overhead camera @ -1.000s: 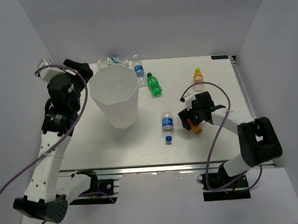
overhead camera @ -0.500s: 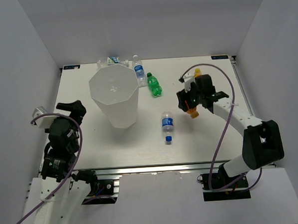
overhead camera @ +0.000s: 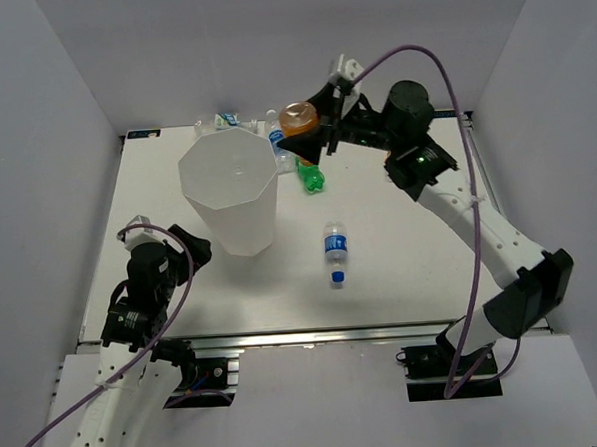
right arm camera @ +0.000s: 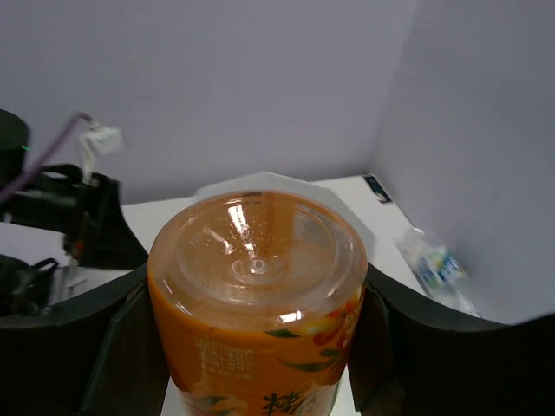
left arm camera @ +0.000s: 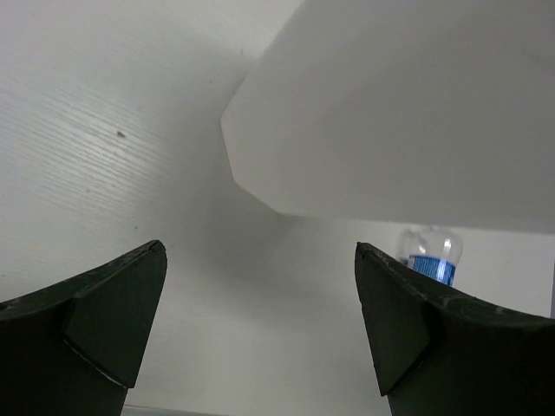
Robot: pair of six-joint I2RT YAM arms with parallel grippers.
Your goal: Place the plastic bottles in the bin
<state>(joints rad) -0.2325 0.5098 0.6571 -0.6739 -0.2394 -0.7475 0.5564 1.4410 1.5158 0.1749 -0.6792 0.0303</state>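
My right gripper [overhead camera: 300, 125] is shut on an orange bottle [overhead camera: 297, 117] and holds it high in the air, just right of the bin's rim. In the right wrist view the bottle [right arm camera: 256, 303] fills the jaws, base towards the camera. The white faceted bin [overhead camera: 229, 187] stands upright left of centre. A green bottle [overhead camera: 311, 174] and a blue-labelled clear bottle [overhead camera: 277, 140] lie behind it to the right. Another blue-labelled bottle [overhead camera: 334, 246] lies mid-table. My left gripper [overhead camera: 190, 247] is open and empty, low by the bin's base [left arm camera: 390, 113]. The yellow-capped orange bottle is hidden.
A small clear bottle [overhead camera: 225, 119] lies at the back edge behind the bin. Grey walls close in the table on the left, back and right. The left wrist view shows the mid-table bottle [left arm camera: 431, 256] past the bin's base.
My right arm lifted the orange bottle off the table and swung it up and left to beside the bin. My left arm came down from high up left of the bin and now sits low by its base.
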